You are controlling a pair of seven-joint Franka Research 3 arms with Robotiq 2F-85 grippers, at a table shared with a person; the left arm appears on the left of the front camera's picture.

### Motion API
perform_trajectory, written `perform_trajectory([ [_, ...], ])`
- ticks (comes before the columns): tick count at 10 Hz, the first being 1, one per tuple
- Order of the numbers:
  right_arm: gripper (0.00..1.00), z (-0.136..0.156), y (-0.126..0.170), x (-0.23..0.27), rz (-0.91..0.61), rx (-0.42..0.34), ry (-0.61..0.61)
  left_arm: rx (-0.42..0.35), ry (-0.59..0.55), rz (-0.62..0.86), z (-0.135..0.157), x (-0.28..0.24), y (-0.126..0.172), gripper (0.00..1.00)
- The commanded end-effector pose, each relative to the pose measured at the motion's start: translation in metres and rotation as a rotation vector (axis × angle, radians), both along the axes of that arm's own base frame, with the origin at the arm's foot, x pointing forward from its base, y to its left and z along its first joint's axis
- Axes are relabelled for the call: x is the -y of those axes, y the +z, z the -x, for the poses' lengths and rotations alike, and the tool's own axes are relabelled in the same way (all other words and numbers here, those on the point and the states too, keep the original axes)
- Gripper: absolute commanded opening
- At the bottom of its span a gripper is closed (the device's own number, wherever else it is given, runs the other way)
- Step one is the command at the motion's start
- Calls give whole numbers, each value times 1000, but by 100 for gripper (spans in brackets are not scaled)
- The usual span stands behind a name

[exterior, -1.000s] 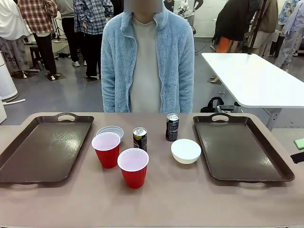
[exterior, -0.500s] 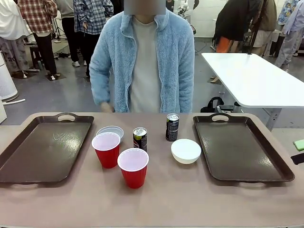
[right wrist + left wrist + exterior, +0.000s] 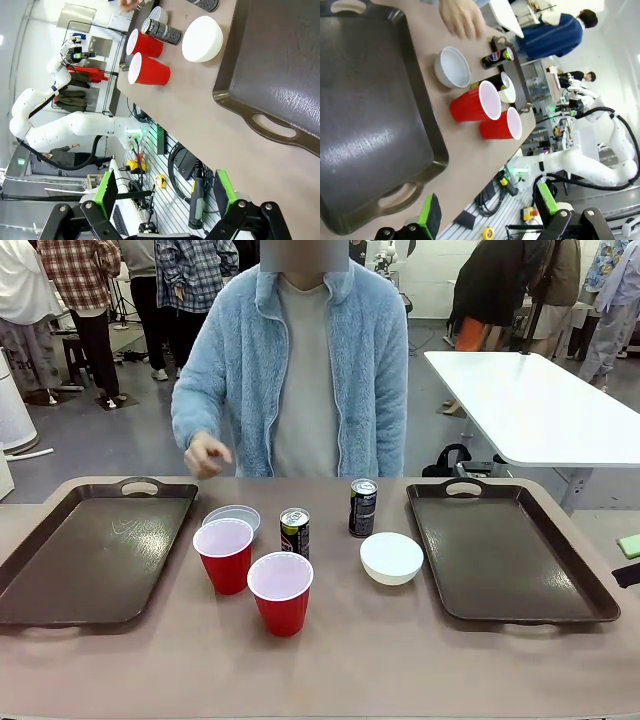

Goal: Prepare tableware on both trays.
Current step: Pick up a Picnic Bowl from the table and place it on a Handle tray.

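Between two bare dark brown trays, left and right, stand two red cups, two black cans, one white bowl and a pale bowl behind the left cup. My left gripper hangs open off the table's near edge, by the left tray's handle end. My right gripper is open too, off the edge near the right tray. Nothing sits between either pair of fingers.
A person in a blue fleece stands at the far side, one hand raised above the table's far edge near the left tray's corner. A white table stands behind on the right. Bare tabletop lies in front of the cups.
The person's arm has swung out from the side and the hand has risen over the table's far edge. The tableware, trays and grippers have not moved.
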State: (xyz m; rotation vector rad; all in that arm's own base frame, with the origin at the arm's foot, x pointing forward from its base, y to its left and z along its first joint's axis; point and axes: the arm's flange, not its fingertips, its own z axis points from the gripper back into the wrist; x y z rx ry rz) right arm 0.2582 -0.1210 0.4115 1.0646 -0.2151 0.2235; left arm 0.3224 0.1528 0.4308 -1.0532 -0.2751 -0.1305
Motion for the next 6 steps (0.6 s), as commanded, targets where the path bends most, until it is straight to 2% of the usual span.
perform_trajectory([
  [1,100,-2,0,1,-24,19,0,10,1,13,0,-1,1,100],
  [2,100,0,0,0,0,0,0,10,1,13,0,-1,1,100],
  [3,100,-8,12,-6,36,-14,-36,10,1,13,0,-1,1,100],
  [4,100,-19,32,-11,79,-46,-96,10,1,13,0,-1,1,100],
  [6,100,-34,90,-45,210,-137,-155,10,1,13,0,-1,1,100],
])
